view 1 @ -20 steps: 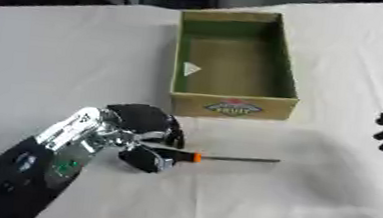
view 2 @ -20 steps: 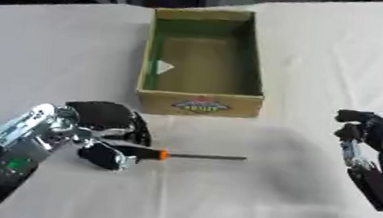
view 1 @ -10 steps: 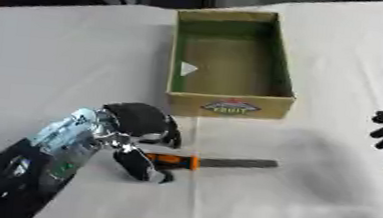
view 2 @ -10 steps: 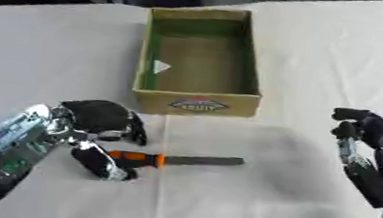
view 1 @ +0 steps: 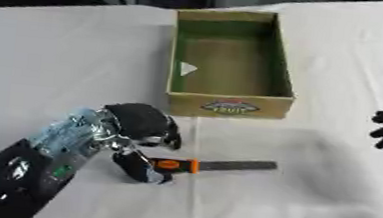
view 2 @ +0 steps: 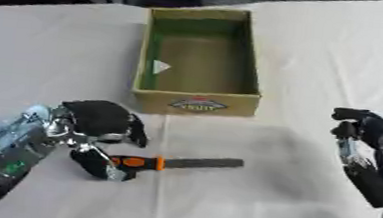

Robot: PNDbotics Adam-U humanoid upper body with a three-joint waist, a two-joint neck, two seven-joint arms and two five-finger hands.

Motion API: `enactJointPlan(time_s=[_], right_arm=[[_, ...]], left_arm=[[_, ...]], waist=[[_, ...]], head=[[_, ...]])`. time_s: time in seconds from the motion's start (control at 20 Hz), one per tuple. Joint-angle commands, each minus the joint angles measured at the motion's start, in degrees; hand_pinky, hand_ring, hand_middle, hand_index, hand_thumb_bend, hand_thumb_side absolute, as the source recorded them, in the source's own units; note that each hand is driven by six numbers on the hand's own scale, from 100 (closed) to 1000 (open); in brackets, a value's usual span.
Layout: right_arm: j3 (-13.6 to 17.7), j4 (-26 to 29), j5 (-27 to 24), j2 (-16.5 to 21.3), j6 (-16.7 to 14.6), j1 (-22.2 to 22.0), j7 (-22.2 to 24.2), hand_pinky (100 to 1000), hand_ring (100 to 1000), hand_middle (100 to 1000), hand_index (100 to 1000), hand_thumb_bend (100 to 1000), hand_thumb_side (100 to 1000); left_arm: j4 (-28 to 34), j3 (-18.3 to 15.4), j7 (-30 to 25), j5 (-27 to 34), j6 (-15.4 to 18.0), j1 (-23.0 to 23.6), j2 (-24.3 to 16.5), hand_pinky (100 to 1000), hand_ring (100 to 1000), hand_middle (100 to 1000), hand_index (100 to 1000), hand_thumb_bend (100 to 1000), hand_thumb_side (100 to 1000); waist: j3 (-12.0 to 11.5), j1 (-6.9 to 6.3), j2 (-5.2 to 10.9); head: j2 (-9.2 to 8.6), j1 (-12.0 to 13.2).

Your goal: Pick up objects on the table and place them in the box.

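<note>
Orange at the handle and grey along the blade, the file (view 1: 207, 165) lies flat on the white cloth of the table (view 1: 76, 60), in front of the box and pointing right. At its handle end sits the left hand (view 1: 140, 126), arm coming in from the lower left, fingers and thumb open just above the orange grip, so it does not have hold of the tool, while the blade rests on the cloth. Just beyond, the cardboard box (view 2: 197, 101) stands open-topped, green inside, with a fruit label on its near wall. Look inside it: one small white triangular piece (view 1: 187, 69) lies against the left wall, and bare floor otherwise. Off at the right edge the right hand (view 2: 365, 128) points its fingers left, about level, tips bent down a little but relaxed, holding nothing, well apart from the file and box.
</note>
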State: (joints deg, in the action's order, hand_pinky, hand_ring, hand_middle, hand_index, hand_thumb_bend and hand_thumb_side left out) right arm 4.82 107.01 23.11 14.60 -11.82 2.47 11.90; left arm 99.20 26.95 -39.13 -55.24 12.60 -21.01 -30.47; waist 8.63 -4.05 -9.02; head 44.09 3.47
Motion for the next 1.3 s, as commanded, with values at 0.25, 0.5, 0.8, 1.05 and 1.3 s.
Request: enactJointPlan(time_s=[0.25,0.5,0.8,1.05,1.3], right_arm=[[0.4,0.8,0.1,1.0,0.0,0.5,0.0,504,595,678,791,107,788],[0.4,0.7,0.0,0.9,0.0,0.5,0.1,504,595,678,791,107,788],[0.3,0.8,0.0,0.9,-0.1,0.6,0.2,503,594,678,791,107,788],[0.3,0.8,0.0,0.9,-0.1,0.5,0.2,503,594,678,791,108,787],[0.4,0.8,0.0,0.9,-0.1,0.5,0.1,503,594,678,791,108,787]], left_arm=[[2.1,-1.4,-1.8,3.0,-1.0,-0.6,-2.5,667,645,638,812,515,611],[2.1,-0.6,-2.5,2.6,-0.8,-0.6,-2.9,669,646,627,798,484,583],[2.7,0.2,-2.2,-0.5,0.2,-1.3,-3.1,667,642,615,785,449,550],[1.9,0.6,-1.2,-1.5,0.2,-0.8,-2.3,661,627,603,770,451,508],[0.4,0.8,-1.0,-0.7,0.1,-0.3,-1.5,646,610,594,762,429,454]], waist=[[0.0,0.16,0.84],[0.1,0.15,0.80],[0.2,0.10,0.76],[-0.1,0.12,0.66],[-0.4,0.20,0.56]], head=[[0.02,-0.6],[0.02,-0.5],[0.02,-0.5],[0.02,-0.5],[0.02,-0.7]])
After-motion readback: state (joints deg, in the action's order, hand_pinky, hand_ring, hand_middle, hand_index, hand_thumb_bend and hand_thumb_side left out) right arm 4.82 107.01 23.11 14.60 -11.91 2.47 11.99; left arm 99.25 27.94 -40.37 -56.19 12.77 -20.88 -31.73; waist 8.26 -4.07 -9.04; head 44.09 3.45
